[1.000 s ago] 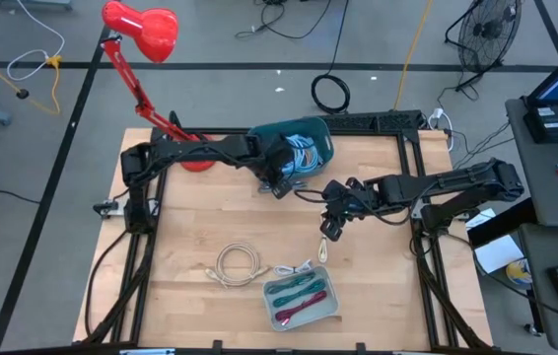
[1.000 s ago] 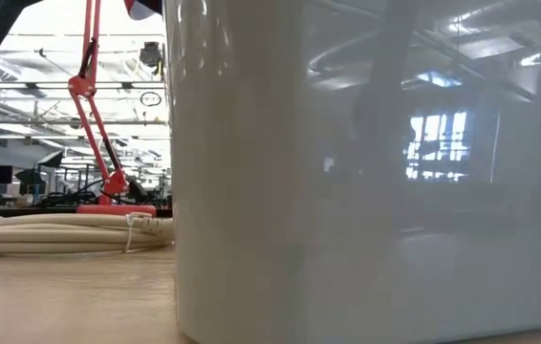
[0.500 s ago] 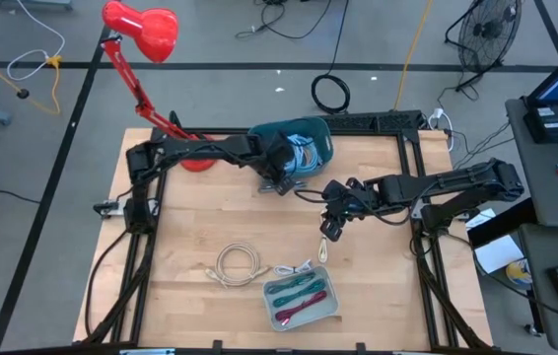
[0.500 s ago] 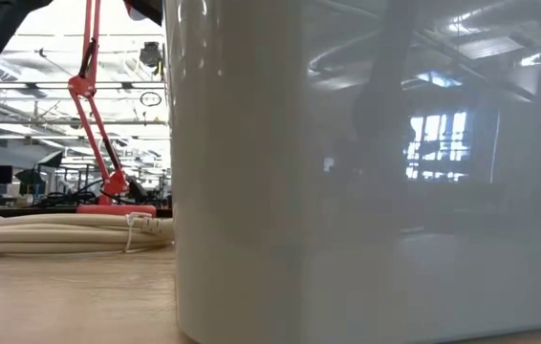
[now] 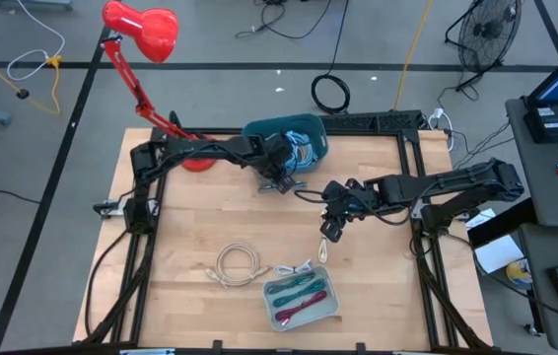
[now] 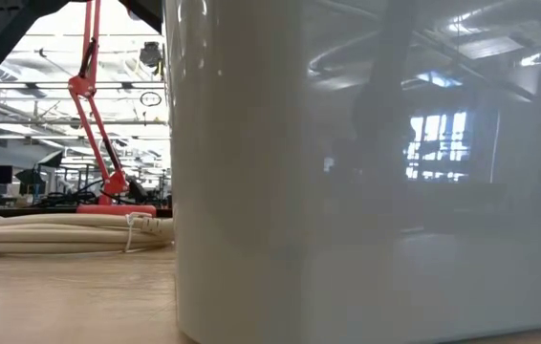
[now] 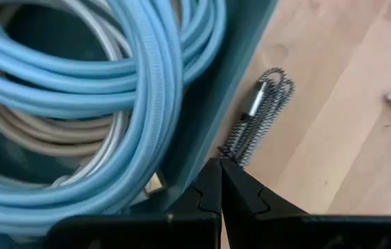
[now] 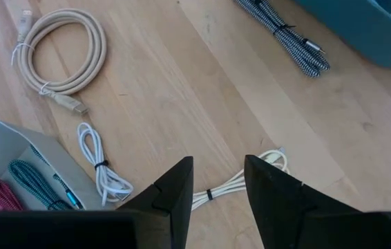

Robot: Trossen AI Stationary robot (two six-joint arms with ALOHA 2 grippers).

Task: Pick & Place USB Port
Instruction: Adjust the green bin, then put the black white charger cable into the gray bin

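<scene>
Left tool (image 7: 220,181), fingers together, is gripping teal bin (image 5: 304,133) rim; right tool (image 8: 216,181) is hanging apart above white cable (image 8: 240,181). Cable likely light, floppy; gripping at its tie seems best.

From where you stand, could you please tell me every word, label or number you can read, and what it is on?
None can be read.
The round dial hanging in the room behind the red lamp: marks too small to read.
The bright reflection on the grey tray wall: blurred, no legible text.
</scene>
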